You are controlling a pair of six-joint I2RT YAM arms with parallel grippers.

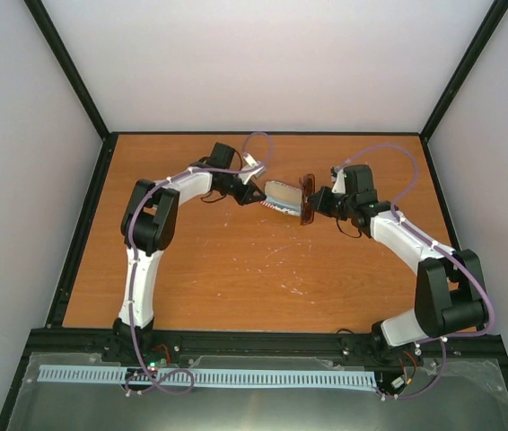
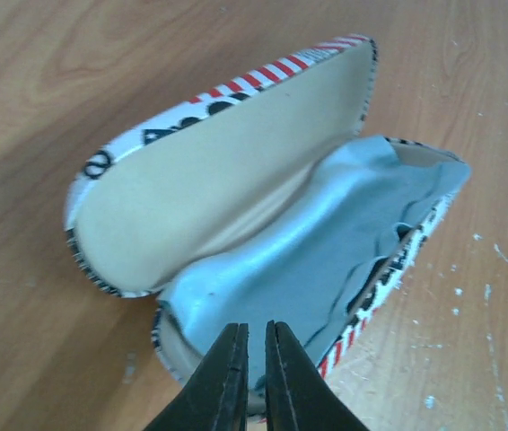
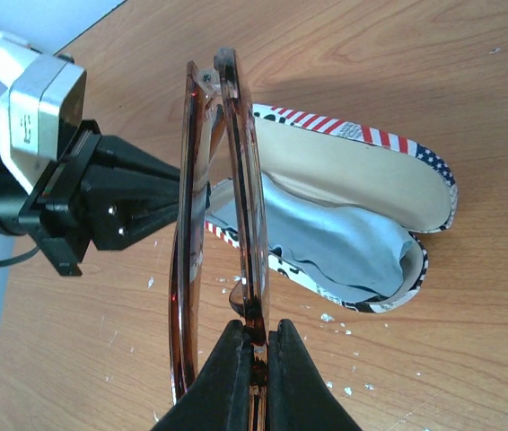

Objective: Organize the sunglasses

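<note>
Viewing the right end effector (image 3: 256, 334) from its wrist camera, we find it clamped on the middle of the sunglasses (image 3: 243, 180). The folded pair stands on edge, its long axis running across the fingers. From above, that axis lies near-to-far over the surface (image 1: 236, 269), at the right end of the open case (image 3: 353, 175), which holds a blue cloth (image 3: 326, 238). The left end effector (image 2: 256, 330) is almost together, tips at the case's near rim. We cannot tell whether it pinches anything.
</note>
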